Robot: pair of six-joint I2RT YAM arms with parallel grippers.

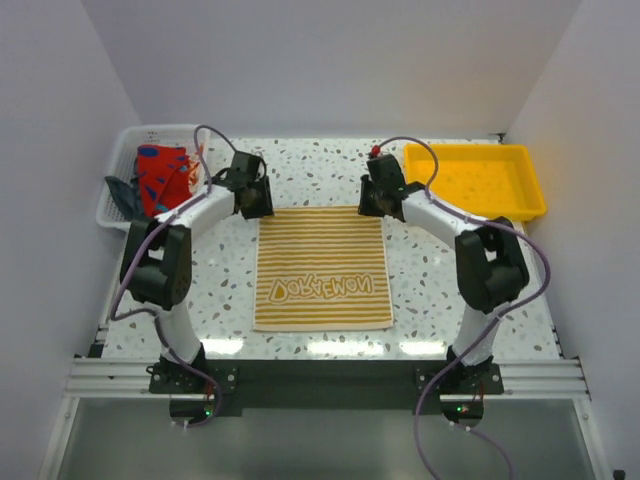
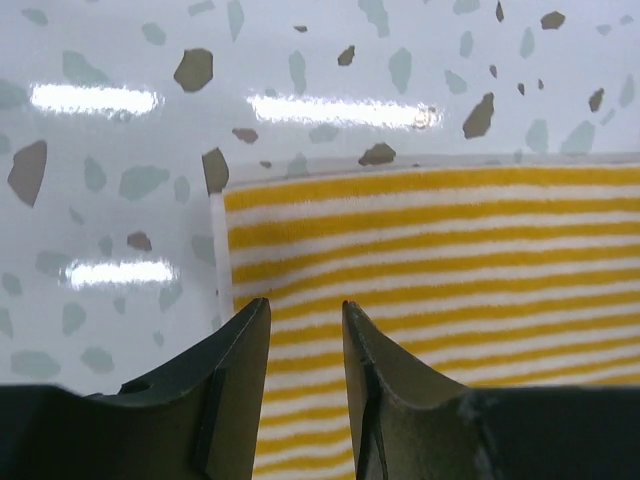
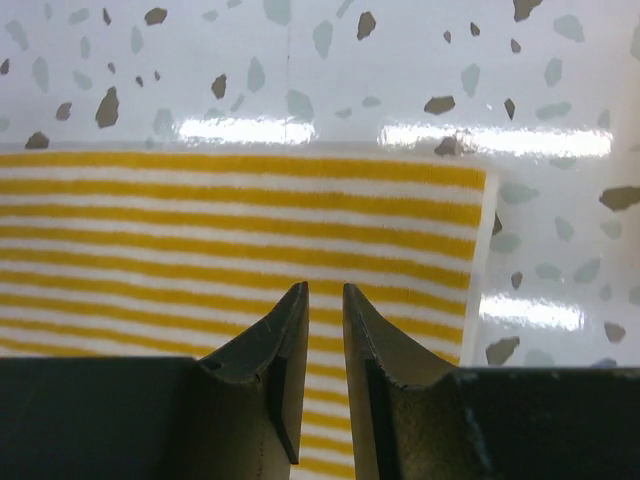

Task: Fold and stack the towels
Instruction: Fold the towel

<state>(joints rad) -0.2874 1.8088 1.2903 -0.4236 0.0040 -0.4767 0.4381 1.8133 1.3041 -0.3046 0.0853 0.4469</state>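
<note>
Your left claw [image 2: 305, 305], slightly parted and empty, sits over the upper-left corner of the striped towel [image 1: 322, 265], which lies flat mid-frame on the counter [image 1: 430, 280]. Your right claw [image 3: 320, 288], likewise parted and empty, sits over the upper-right corner. Pinch both corners evenly before folding toward the lower edge.

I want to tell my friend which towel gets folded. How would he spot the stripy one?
Look at the speckled table with a white basket far left and a yellow tray far right. The striped towel lies flat in the middle, spread open. It alone has yellow-and-white stripes and big letters; the other cloths are bunched in the basket.
</note>
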